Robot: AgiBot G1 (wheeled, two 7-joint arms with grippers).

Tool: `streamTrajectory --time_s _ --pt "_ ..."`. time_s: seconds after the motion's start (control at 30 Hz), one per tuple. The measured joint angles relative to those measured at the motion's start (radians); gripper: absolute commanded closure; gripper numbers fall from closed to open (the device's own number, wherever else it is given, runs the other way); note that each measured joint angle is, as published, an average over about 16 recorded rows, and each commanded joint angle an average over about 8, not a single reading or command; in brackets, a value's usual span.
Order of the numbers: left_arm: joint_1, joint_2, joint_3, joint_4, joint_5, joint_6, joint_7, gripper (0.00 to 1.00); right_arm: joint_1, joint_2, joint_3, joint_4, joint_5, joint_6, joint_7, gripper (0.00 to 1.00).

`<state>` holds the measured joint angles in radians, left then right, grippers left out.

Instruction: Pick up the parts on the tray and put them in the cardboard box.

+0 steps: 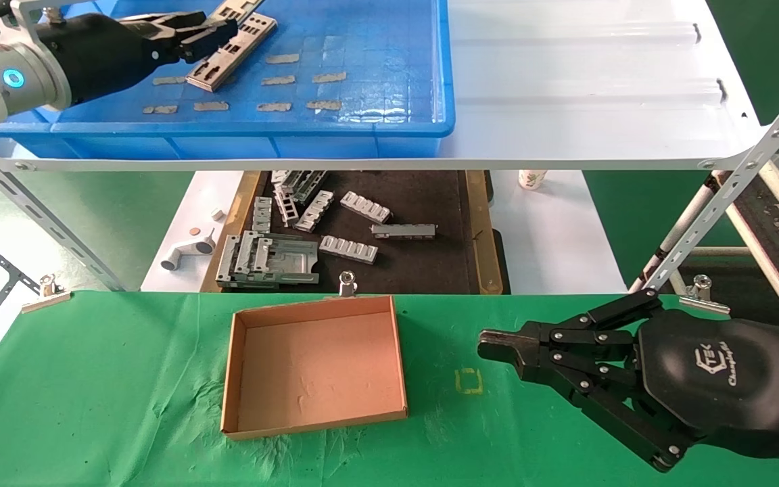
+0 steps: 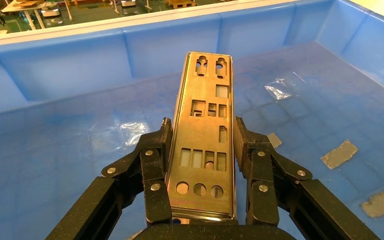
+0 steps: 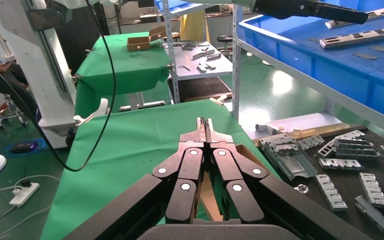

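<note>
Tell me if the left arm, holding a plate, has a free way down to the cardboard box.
Probably yes. The left gripper is shut on a plate over the blue tray. The cardboard box lies open and empty on the green cloth below, and the right gripper is parked beside it, not over it.

Green-cloth counter point(image 1: 126, 379), front: brown cardboard box point(image 1: 315, 365) sits directly on it, left of centre, open top, nothing inside. Small yellow square mark point(image 1: 468, 381) on the cloth just right of the box. Metal clips point(image 1: 347, 283) pin the cloth at the back edge. White shelf point(image 1: 585, 81) above and behind: carries the blue tray point(image 1: 389, 128) on its left half, right half bare. Lower level between: black-floored tray point(image 1: 416, 264) with grey ribbed brackets point(image 1: 349, 249) scattered on it, white paper cup point(image 1: 531, 178) beside it.
</note>
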<state>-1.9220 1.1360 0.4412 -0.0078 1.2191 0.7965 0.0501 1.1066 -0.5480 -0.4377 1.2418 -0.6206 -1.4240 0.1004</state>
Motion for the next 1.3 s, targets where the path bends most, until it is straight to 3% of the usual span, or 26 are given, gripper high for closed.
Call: streamTrajectory --time_s 0.73,0.77,0.97,1.03,1.3 --pt "0.014 0.021 0.01 0.013 0.015 -0.038 -0.003 0.92 0.0 0.0 0.0 0.0 0.0 0.0 0.0 1.0" --pt "0.015 0.021 0.011 0.012 0.015 -0.037 -0.003 0.86 0.0 0.0 0.0 0.0 0.0 0.0 0.0 1.0" --pt "0.017 0.02 0.013 0.012 0.018 -0.036 -0.004 0.16 0.0 0.0 0.0 0.0 0.0 0.0 0.0 1.0" --pt "0.017 0.019 0.013 0.012 0.018 -0.037 -0.004 0.0 0.0 0.0 0.0 0.0 0.0 0.0 0.0 1.0" --pt "0.016 0.017 0.012 0.01 0.017 -0.04 -0.006 0.0 0.0 0.0 0.0 0.0 0.0 0.0 0.0 1.0"
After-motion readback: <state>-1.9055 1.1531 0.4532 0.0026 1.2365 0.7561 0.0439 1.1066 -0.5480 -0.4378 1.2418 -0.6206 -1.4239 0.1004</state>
